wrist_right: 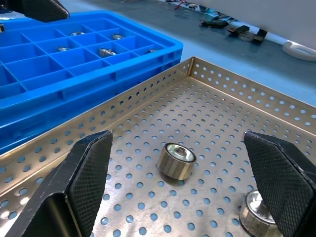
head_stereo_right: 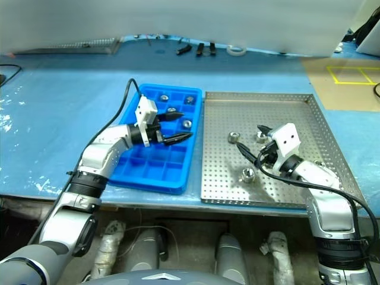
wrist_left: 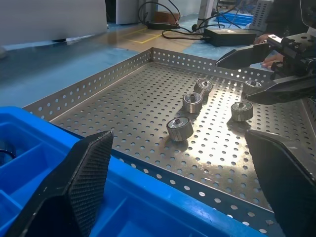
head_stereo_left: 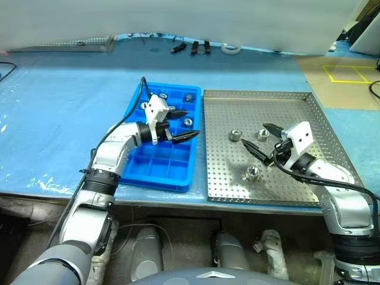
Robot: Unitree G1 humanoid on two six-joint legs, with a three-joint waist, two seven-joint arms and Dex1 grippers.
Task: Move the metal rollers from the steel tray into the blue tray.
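Steel tray (head_stereo_left: 297, 196), perforated floor, low rim: your stock still to move. In the head views you can count three rollers on it: one (head_stereo_left: 235, 135) toward the blue tray side, one (head_stereo_left: 263, 134) just beside the right gripper's upper finger, one (head_stereo_left: 253, 173) nearer the front edge. Your left wrist view suggests more may sit behind the right gripper; the exact count cannot be told.

Blue tray (head_stereo_left: 178, 175), gridded compartments, close beside the steel tray's left rim. Several rollers (head_stereo_left: 187, 122) already lie in its far compartments; the near rows are bare.

Left gripper (head_stereo_left: 184, 124): fingers spread wide, nothing between them, hanging over the blue tray's far rows and pointing toward the steel tray.

Right gripper (head_stereo_left: 265, 138): fingers wide apart, empty, low over the steel tray. Your right wrist view has one roller (wrist_right: 176, 160) lying between the fingers but ahead of them, not touched, and a second at the right finger's edge.

Step in hand, as you would judge it: between picks, right gripper lining up on its next roller. Your next move calls for advancing until the roller sits squarely between the pads, keeping the neighbouring roller clear, then closing.
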